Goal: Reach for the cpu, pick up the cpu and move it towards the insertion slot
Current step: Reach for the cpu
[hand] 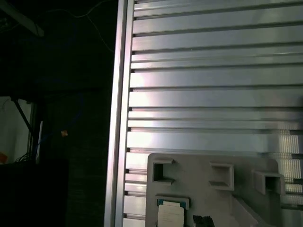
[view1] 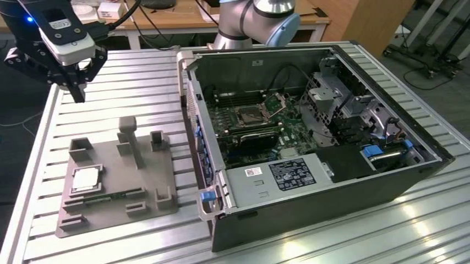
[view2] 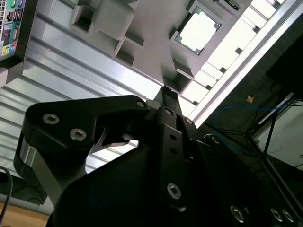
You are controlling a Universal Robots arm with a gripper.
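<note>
**Tray, table and an open computer case**

A grey plastic tray (view1: 110, 159) lies on the slatted aluminium table (view1: 132, 71), lower than the gripper (view1: 78, 98) and near it. A narrow green memory stick (view1: 110, 196) sits along the tray edge farthest from the gripper. Well off to the gripper's side, toward the exterior view's right, stands an open computer case (view1: 367, 192), showing a green motherboard (view1: 294, 129) and a labelled power supply (view1: 290, 175).
</note>
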